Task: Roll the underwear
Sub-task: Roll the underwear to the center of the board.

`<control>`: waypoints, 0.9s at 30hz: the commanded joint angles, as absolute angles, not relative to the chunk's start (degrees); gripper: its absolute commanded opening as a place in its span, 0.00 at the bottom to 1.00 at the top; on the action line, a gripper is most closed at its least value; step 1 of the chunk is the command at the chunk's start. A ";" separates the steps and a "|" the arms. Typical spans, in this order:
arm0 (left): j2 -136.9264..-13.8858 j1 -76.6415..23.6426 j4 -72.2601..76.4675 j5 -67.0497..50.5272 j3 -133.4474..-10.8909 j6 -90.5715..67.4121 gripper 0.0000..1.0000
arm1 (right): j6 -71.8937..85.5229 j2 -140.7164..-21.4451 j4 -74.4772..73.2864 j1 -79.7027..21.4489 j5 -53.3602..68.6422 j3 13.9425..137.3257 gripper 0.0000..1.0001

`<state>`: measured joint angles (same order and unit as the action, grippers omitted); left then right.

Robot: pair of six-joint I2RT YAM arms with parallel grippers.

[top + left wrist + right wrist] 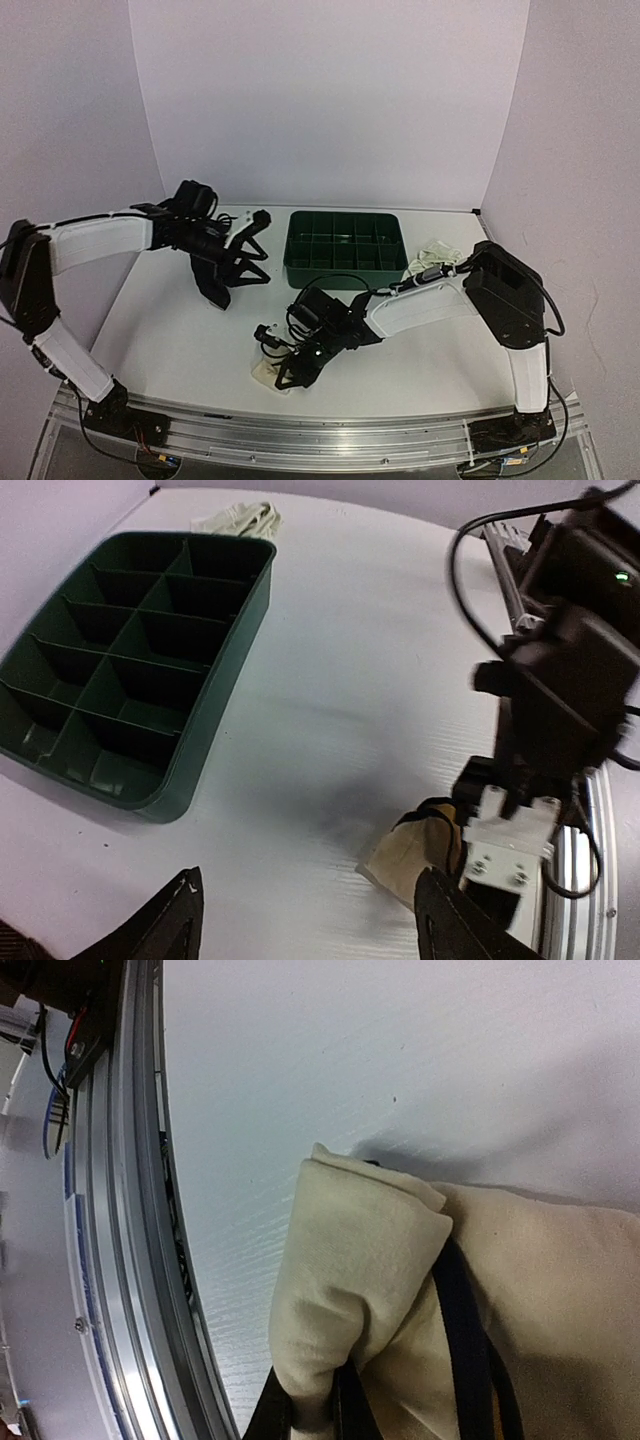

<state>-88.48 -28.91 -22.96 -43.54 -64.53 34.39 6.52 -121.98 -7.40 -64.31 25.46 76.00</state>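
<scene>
Right fingers [268, 1422], clamped on the cream underwear's [360, 1260] folded edge at lower centre, ought to roll it snugly; left fingers [170, 925] apart, empty.

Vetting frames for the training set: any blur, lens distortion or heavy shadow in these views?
Top external: even light, no glare, slightly soft overall. Left wrist: tray sharp, right arm blurred, and a soft shadow on the table mid-frame. Right wrist: cream cloth sharp in close-up, rail bowed by the lens, and a shadow beside the cloth.
</scene>
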 commanded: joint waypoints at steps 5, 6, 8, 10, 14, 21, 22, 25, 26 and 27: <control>-67.07 -31.18 -17.78 -50.04 -39.35 69.04 0.64 | 16.25 -128.77 -12.33 -60.96 29.04 75.19 0.00; -65.99 -33.57 -18.12 -47.80 -36.54 73.82 0.66 | 16.55 -128.89 -12.06 -60.77 29.65 75.08 0.00; -65.27 -38.39 -17.58 -43.28 -32.29 80.49 0.72 | 16.95 -129.26 -11.47 -60.41 31.08 74.97 0.00; -68.14 -42.91 -17.27 -38.94 -31.62 82.03 0.75 | 17.45 -129.71 -11.12 -59.98 31.99 75.01 0.00; -77.10 -48.06 -15.98 -31.86 -34.26 79.91 0.78 | 17.71 -129.77 -10.60 -59.51 32.43 74.86 0.00; -87.28 -50.69 -9.21 -25.41 -38.17 74.97 0.68 | 17.75 -129.49 -10.44 -59.44 32.20 74.75 0.00; -88.74 -50.82 -9.32 -24.26 -39.08 73.40 0.65 | 17.74 -129.33 -10.45 -59.42 32.04 74.67 0.00; -91.45 -51.00 -8.72 -21.69 -41.08 69.99 0.62 | 17.36 -128.68 -10.37 -59.49 31.51 74.18 0.00; -91.56 -50.98 -8.54 -21.54 -41.05 70.00 0.62 | 17.17 -128.55 -10.37 -59.45 31.41 74.08 0.00; -91.57 -50.98 -8.32 -21.58 -40.87 70.27 0.62 | 16.96 -128.48 -10.37 -59.43 31.40 74.03 0.00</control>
<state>-90.35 -50.95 -11.29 -25.91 -38.85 73.26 17.05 -125.60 -4.53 -59.75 37.95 76.71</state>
